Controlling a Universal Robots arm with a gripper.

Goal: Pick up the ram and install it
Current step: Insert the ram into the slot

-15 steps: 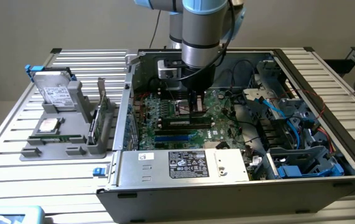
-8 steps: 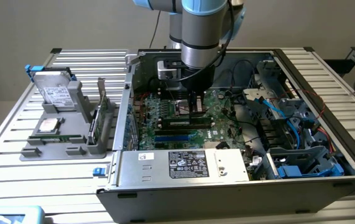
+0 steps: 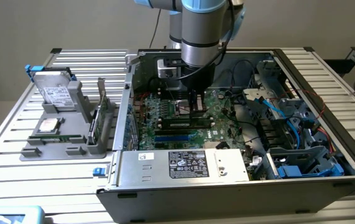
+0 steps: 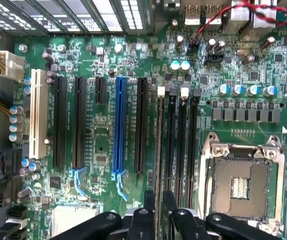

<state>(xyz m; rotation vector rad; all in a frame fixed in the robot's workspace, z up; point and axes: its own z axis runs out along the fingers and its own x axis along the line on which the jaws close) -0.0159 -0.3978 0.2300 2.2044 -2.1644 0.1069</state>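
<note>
The ram (image 4: 158, 140) stands edge-on in the outermost black memory slot of the green motherboard (image 4: 103, 130), beside the empty slots. My gripper (image 4: 158, 197) straddles one end of it. Its black fingers (image 4: 148, 200) sit a small gap off each face, so it is open and the stick rests in the slot on its own. In the exterior view the gripper (image 3: 195, 111) reaches straight down into the open computer case (image 3: 227, 191), just above the ram (image 3: 184, 124).
A grey tray (image 3: 34, 151) at the exterior view's left holds a silver hard drive (image 3: 56, 91), an upright expansion card (image 3: 100, 107) and a thin green stick (image 3: 58, 138). The power supply (image 3: 184, 163), loose cables (image 3: 277, 112) and CPU socket (image 4: 241, 180) crowd the case.
</note>
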